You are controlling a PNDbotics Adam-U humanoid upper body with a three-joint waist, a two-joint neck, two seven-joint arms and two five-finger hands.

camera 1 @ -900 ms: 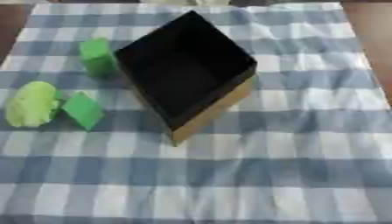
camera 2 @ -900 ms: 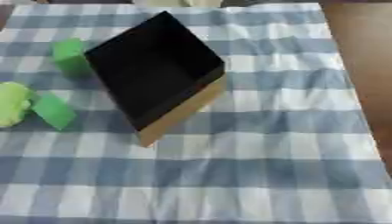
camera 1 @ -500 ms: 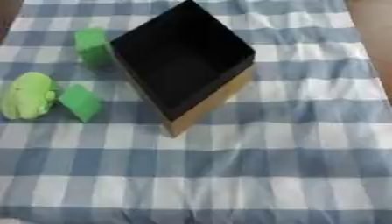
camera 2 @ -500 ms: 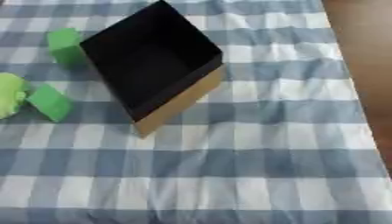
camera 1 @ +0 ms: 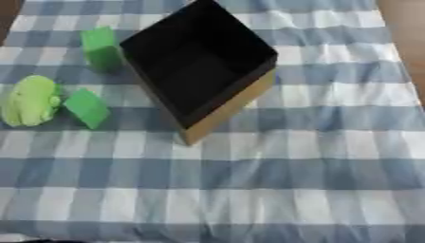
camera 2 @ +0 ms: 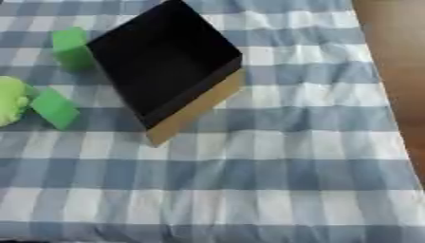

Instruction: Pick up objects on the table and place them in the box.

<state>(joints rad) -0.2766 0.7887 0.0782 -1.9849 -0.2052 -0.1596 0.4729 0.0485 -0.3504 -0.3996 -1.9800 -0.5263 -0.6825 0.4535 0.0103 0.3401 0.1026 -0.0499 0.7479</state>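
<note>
A box [camera 1: 199, 71] with a black inside and tan outer walls stands open on the blue and white checked cloth, turned corner-on; nothing shows inside it. To its left lie three green things: an upright green block [camera 1: 101, 47] at the back, a smaller green block [camera 1: 86, 108] tilted nearer the front, and a rounded yellow-green soft object [camera 1: 30, 100] at the left edge. Neither hand appears in either eye view.
The checked cloth [camera 1: 274, 185] covers the table in front of and to the right of the box. Brown floor or table edge [camera 2: 398, 71] shows along the right side.
The whole picture has slid between frames, so the camera has moved. The box and the green things keep their places relative to each other.
</note>
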